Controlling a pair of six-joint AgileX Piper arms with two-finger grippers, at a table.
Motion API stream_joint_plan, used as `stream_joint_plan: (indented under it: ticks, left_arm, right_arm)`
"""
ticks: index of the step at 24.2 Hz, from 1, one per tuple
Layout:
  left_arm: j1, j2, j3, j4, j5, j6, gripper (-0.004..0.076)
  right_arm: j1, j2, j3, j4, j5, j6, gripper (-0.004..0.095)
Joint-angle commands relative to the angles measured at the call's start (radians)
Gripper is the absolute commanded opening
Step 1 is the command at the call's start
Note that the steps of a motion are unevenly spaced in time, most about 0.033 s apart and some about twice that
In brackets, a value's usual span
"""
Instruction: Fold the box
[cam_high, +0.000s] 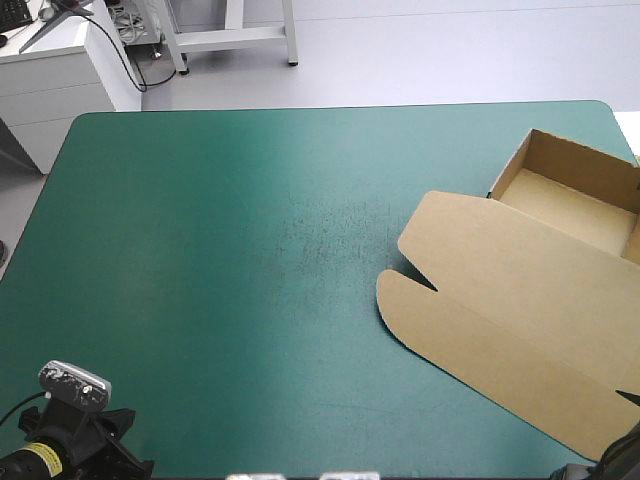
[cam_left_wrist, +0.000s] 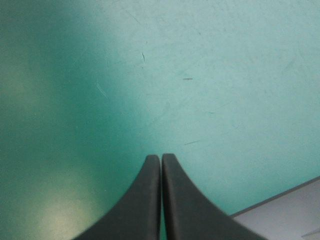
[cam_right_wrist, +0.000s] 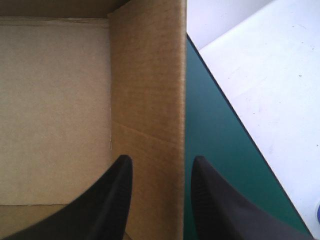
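Note:
The brown box (cam_high: 520, 300) lies at the table's right side as an open tray (cam_high: 580, 190) with raised walls and its lid flat, reaching toward the table's middle. My right gripper (cam_right_wrist: 162, 160) is open and straddles one tray wall (cam_right_wrist: 150, 75), one finger inside over the tray floor (cam_right_wrist: 55, 100) and the other outside over the cover. My left gripper (cam_left_wrist: 161, 156) is shut and holds nothing. It hangs over bare teal-green cover at the near left corner, far from the box.
The table's right edge (cam_right_wrist: 210, 125) runs just outside the straddled wall, with pale floor beyond it. A table edge (cam_left_wrist: 275, 197) also shows close beside the left gripper. Bare teal-green cover (cam_high: 230, 250) spans the left and middle.

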Motion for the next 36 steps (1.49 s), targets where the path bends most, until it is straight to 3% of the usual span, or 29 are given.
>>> stream_joint_plan:
  ticks: [1, 4, 7, 9, 10, 11, 15, 19, 25, 36]
  left_arm:
    - [-0.003, 0.012, -0.024, -0.002, -0.019, -0.007, -0.0008]
    - [-0.003, 0.012, -0.024, -0.002, -0.019, -0.007, -0.0008]
    - [-0.003, 0.012, -0.024, -0.002, -0.021, -0.007, -0.0008]
    - [-0.003, 0.012, -0.024, -0.002, -0.021, -0.007, -0.0008]
    - [-0.003, 0.012, -0.024, -0.002, -0.021, -0.007, -0.0008]
    - [-0.003, 0.012, -0.024, -0.002, -0.021, -0.007, -0.0008]
    - [-0.003, 0.012, -0.024, -0.006, -0.116, -0.013, -0.0008]
    - [-0.003, 0.012, -0.024, -0.014, -0.222, -0.058, -0.0008]
    - [-0.003, 0.012, -0.004, -0.014, -0.262, -0.058, -0.0008]
    - [-0.003, 0.012, 0.045, -0.052, -0.324, -0.058, -0.0008]
  right_arm:
    - [-0.007, -0.084, -0.027, -0.034, 0.01, 0.004, 0.0376]
    - [-0.007, -0.112, -0.022, -0.018, 0.01, -0.012, 0.0375]
    - [-0.007, -0.181, 0.014, 0.061, 0.01, -0.154, 0.0306]
    - [-0.007, -0.239, 0.055, 0.106, 0.01, -0.16, 0.0147]
    - [-0.007, -0.291, 0.096, 0.132, 0.01, -0.156, 0.0001]
    - [-0.007, -0.323, 0.13, 0.155, 0.01, -0.158, -0.0011]
    - [0.029, -0.544, 0.284, 0.239, 0.01, -0.191, -0.0007]
    - [0.196, -0.776, 0.447, 0.231, 0.01, -0.186, -0.0008]
    - [0.38, -1.001, 0.692, 0.241, 0.008, -0.186, -0.0008]
    - [0.402, -1.279, 1.069, 0.261, -0.044, -0.256, -0.001]
